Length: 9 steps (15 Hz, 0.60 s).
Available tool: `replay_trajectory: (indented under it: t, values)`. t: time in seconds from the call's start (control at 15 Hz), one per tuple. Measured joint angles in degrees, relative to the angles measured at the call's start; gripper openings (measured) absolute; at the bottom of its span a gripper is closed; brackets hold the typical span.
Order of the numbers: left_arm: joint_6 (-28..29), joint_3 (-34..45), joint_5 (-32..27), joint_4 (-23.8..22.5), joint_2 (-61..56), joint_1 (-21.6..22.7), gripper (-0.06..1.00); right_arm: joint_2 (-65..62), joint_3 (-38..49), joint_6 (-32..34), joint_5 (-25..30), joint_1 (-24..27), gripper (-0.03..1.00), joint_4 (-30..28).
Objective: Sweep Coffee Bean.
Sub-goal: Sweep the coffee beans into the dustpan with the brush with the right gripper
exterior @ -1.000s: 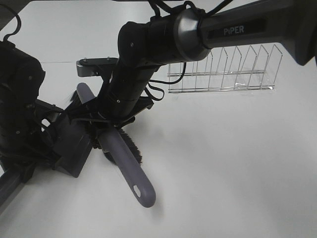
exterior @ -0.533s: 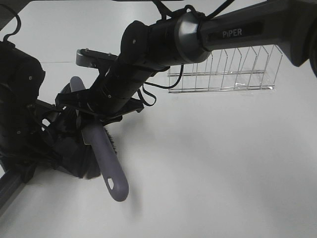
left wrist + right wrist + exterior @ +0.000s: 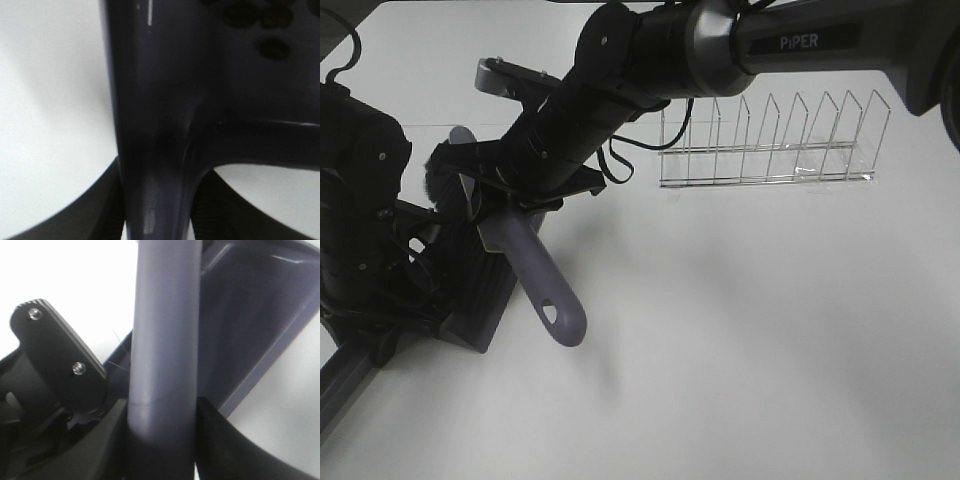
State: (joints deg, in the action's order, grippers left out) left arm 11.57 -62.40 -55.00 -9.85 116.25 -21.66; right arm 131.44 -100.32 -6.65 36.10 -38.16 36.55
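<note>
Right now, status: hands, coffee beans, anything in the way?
Left hand shut on dustpan handle. Right hand shut on brush. Few coffee beans visible in dustpan. Wire rack apart, behind.

Dustpan [image 3: 480, 300], brush [image 3: 545, 290] and wire rack [image 3: 770, 140] block left and back; front table [image 3: 770, 380] free.

A clear rack [image 3: 770, 140] with a row of upright dividers is seen standing on the white tabletop [image 3: 770, 360]. To the left of the rack, a brush [image 3: 535, 275] with a grey-lilac handle is seen tilted. Its black bristles are found about level with the rack, while its handle end, pierced by an oval hole, is pointed toward the front of the tabletop. A dark grey dustpan [image 3: 480, 300] is seen farther from the rack than the brush, just beside the handle. Whether the two are touching cannot be told. A soft shadow is cast on the tabletop in front of the rack.
</note>
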Motion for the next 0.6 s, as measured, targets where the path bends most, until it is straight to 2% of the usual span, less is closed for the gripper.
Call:
replay_trajectory:
  t: [0.2, 0.4, 0.47, 0.6]
  values:
    - [0.0, 0.0, 0.0, 0.17, 0.0, 0.0, 0.33, -0.23, -3.55, -0.92, 3.84, 1.72, 0.31, -0.57]
    - [0.0, 0.0, 0.0, 0.17, 0.0, 0.0, 0.33, -3.04, -3.67, -1.03, 6.42, 2.75, 0.31, -7.05]
    - [0.0, 0.0, 0.0, 0.23, 0.0, 0.0, 0.33, -6.02, -4.01, 0.92, 9.34, 2.86, 0.31, -17.13]
    - [0.0, 0.0, 0.0, 0.23, 0.0, 0.0, 0.33, -6.76, -4.18, 6.65, 13.01, 2.86, 0.31, -30.25]
